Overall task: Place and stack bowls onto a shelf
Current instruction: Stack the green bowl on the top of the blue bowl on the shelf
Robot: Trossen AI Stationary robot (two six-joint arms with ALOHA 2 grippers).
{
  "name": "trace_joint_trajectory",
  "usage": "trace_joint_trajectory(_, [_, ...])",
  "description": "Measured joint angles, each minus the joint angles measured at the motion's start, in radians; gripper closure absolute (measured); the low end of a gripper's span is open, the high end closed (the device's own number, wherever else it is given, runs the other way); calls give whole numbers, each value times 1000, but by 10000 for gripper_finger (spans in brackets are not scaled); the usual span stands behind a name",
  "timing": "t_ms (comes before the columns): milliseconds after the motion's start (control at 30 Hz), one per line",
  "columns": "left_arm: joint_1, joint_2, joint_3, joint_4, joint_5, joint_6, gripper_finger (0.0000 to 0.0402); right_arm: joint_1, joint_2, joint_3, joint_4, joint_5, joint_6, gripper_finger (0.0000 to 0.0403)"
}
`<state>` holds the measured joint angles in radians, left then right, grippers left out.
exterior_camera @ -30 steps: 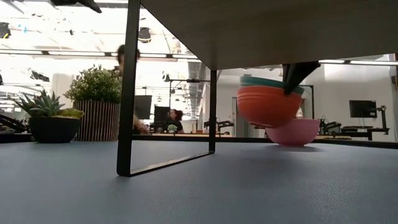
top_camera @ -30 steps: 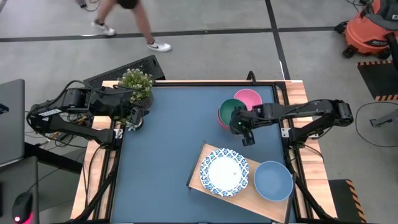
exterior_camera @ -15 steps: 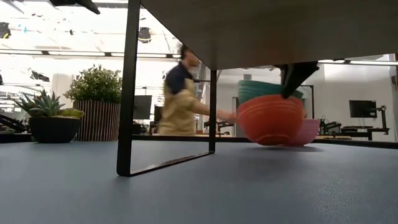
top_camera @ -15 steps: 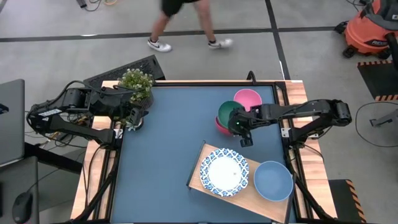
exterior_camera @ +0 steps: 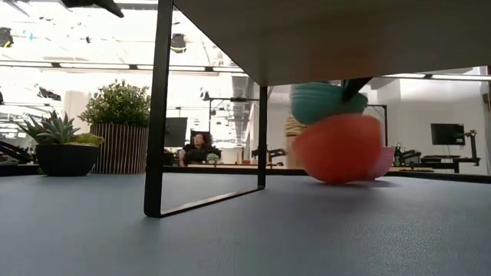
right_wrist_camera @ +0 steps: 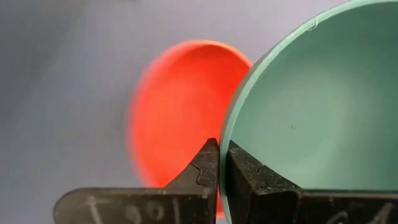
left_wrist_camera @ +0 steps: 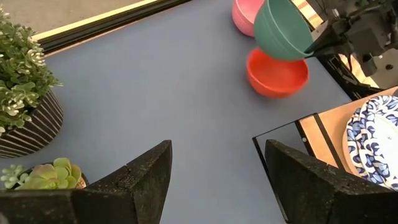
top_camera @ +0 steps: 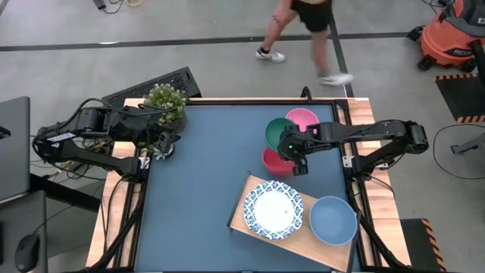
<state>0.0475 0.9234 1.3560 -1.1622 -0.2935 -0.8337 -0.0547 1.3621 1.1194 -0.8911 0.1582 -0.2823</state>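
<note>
Four bowls and a plate are counted in the high view: a teal bowl (top_camera: 280, 135), red bowl (top_camera: 275, 160) and pink bowl (top_camera: 303, 119) on the bench (top_camera: 204, 182), and a patterned plate (top_camera: 273, 210) and blue bowl (top_camera: 333, 220) on the shelf (top_camera: 241, 216). The low view shows the teal bowl raised above the red one. The teal bowl's rim is pinched by the right tool (right_wrist_camera: 221, 163), the red bowl at its 6 o'clock. The left tool (left_wrist_camera: 214, 171) is held agape, empty, near the plant (top_camera: 166, 102).

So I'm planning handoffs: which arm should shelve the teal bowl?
Right. The right gripper already pinches the teal bowl's rim, close to the shelf; the left gripper sits open by the plants.
</note>
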Motion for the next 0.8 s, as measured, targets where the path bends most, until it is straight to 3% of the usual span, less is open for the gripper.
trace_joint_trajectory(333, [0,0,0,0,-2,5,159,49,-31,39,-114,97,72,371])
trace_joint_trajectory(567, [0,0,0,2,-8,4,159,156,-67,296,-403,132,195,373])
trace_joint_trajectory(733, [0,0,0,2,-9,3,159,320,-68,552,-658,132,354,373])
trace_joint_trajectory(800, [0,0,0,2,-19,3,159,400,-70,639,-680,123,435,373])
